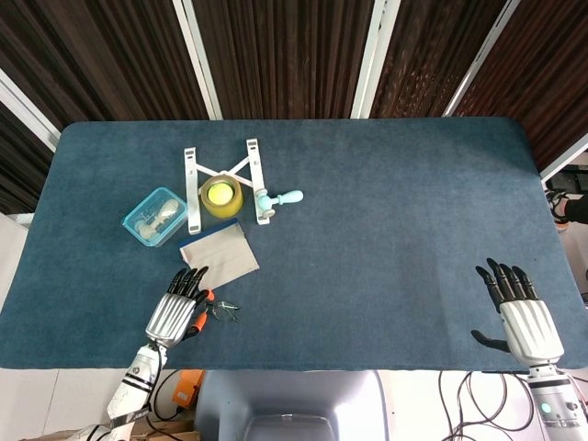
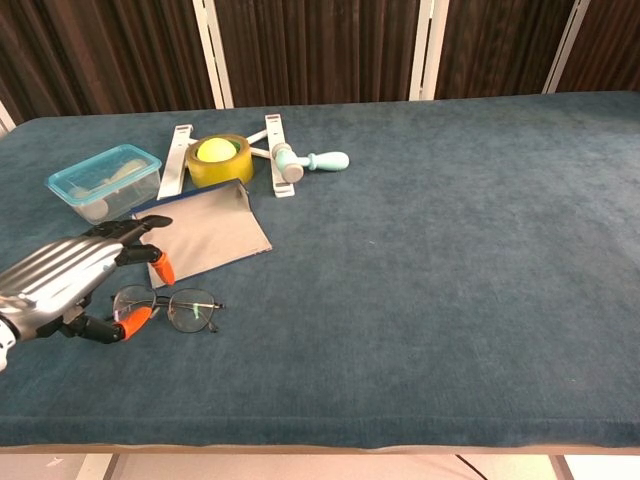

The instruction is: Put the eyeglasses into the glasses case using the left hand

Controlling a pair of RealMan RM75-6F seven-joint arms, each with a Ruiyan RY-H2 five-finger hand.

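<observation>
The eyeglasses lie folded on the blue table, lenses toward the front edge; in the head view only their right part shows past my left hand. My left hand hovers over their left side, fingers apart, orange-tipped thumb and finger either side of the left lens, nothing held. The grey glasses case lies flat just behind the glasses. My right hand rests open at the front right of the table, far from both.
Behind the case stand a clear blue lidded box, a yellow tape roll, a white folding stand and a teal-handled tool. The table's front edge runs close below the glasses.
</observation>
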